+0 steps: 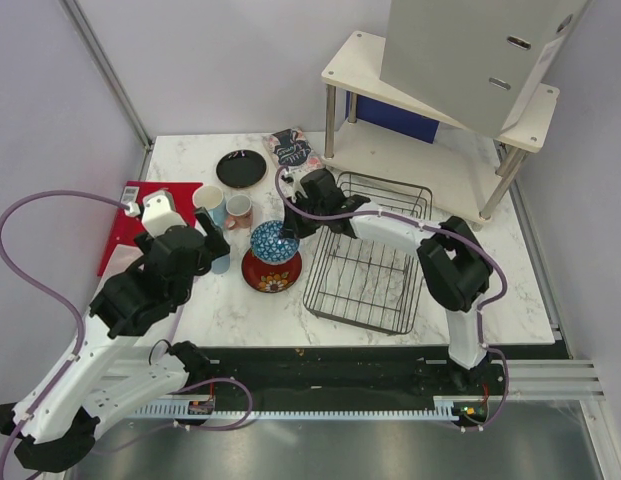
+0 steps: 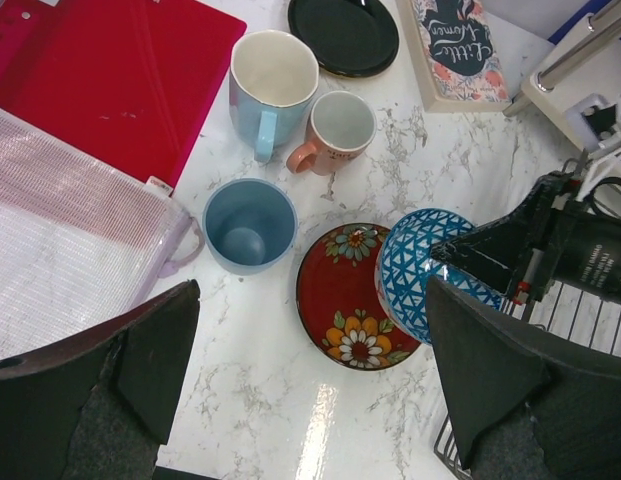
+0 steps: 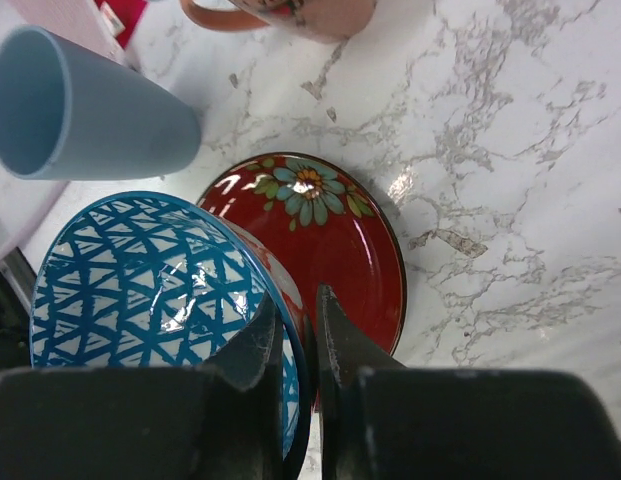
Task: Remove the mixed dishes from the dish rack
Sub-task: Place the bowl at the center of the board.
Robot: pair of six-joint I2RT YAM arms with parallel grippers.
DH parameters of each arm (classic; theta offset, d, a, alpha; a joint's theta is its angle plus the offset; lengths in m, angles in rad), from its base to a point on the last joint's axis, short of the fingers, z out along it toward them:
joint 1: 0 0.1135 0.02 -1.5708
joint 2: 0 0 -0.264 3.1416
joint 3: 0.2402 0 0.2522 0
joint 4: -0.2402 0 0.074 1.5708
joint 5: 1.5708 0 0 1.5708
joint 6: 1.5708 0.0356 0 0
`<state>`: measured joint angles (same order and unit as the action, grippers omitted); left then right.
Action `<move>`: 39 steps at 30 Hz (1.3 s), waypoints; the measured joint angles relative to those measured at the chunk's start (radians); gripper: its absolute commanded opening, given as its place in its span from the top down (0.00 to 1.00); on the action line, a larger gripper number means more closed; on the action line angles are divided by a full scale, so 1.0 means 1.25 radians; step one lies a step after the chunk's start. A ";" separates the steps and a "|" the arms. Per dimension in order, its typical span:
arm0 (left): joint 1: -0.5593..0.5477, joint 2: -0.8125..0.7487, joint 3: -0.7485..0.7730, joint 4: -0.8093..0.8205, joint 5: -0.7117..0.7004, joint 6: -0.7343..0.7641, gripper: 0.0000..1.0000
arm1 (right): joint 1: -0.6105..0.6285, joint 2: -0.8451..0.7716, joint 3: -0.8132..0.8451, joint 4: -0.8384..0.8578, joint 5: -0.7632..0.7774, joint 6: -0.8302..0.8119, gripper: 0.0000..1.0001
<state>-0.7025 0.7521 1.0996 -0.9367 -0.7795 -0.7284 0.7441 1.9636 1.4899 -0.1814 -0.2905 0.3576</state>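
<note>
The right gripper [image 3: 295, 335] is clamped on the rim of the blue-and-white lattice-patterned ceramic bowl [image 3: 140, 280], one finger inside and one outside. The bowl is tilted and hangs over one edge of a dark red round plate with painted flowers [image 3: 335, 240]; I cannot tell whether the two touch. Both are near the middle of the white marble worktop [image 1: 240, 310], just left of the black wire dish rack [image 1: 358, 322], which stands a little right of the worktop's centre towards the near edge.

The left gripper [image 2: 310, 330] hovers with its fingers wide apart, holding nothing, above the marble beside a handleless light-blue cup [image 2: 250, 225]. Behind that cup stand a taller light-blue mug with a handle [image 2: 270, 85] and a salmon-pink mug [image 2: 340, 130], just beside each other. A black round plate [image 1: 240, 168] lies near the far edge, next to a patterned booklet [image 1: 290, 148]. A red flat folder [image 2: 120, 80] covers the left edge.
</note>
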 measured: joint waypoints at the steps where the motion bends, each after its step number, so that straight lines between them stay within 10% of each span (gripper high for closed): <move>1: 0.000 -0.001 -0.005 0.003 0.000 0.000 0.01 | 0.000 0.016 0.001 0.002 -0.006 -0.003 1.00; 18: 0.000 0.031 -0.046 0.038 0.020 0.000 0.01 | 0.016 0.175 0.055 0.005 -0.052 -0.032 1.00; 27: 0.000 0.030 -0.057 0.046 0.024 0.000 0.01 | 0.020 0.175 0.050 0.023 -0.050 -0.036 0.61; 39: 0.000 0.032 -0.061 0.051 0.039 0.000 0.01 | 0.022 0.023 -0.019 0.023 0.038 -0.042 0.50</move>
<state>-0.7025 0.7921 1.0233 -0.8726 -0.7307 -0.7280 0.7719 1.9919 1.4658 -0.1528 -0.2428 0.3054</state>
